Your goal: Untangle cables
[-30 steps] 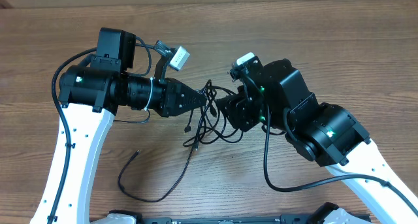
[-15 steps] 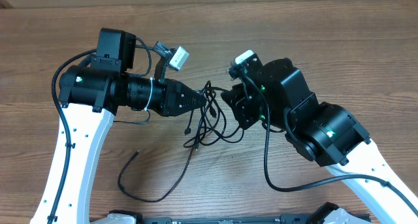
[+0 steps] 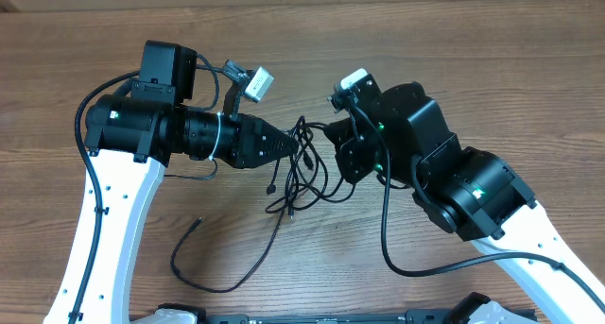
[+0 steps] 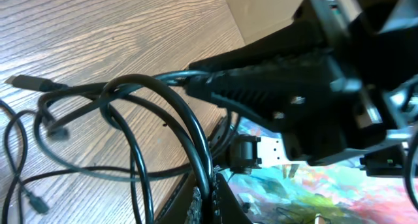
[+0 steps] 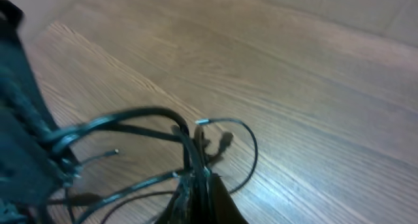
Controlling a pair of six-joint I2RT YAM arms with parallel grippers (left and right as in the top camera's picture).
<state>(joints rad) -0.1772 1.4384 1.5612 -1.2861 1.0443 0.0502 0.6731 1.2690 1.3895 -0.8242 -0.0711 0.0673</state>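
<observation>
Table [image 3: 492,59] with two arms meeting over tangled cables [image 3: 304,180] at its centre.
Left arm [image 3: 104,220] and right arm [image 3: 492,196] flank the knot, their black wrists leaving its far side in view. Left gripper [image 3: 297,146] and right gripper [image 3: 330,133] are each clamped on a strand. Loops spread nearward below the tips, and one long cord [image 3: 255,265] trails toward the near-left edge, ending in a plug [image 3: 198,222].

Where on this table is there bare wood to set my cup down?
The far strip of the table, beyond both arms, is bare, and so is the right side past the right arm. The middle is crowded. The tangled cables are pinched between the left gripper and the right gripper, and one strand trails toward the near edge.
</observation>
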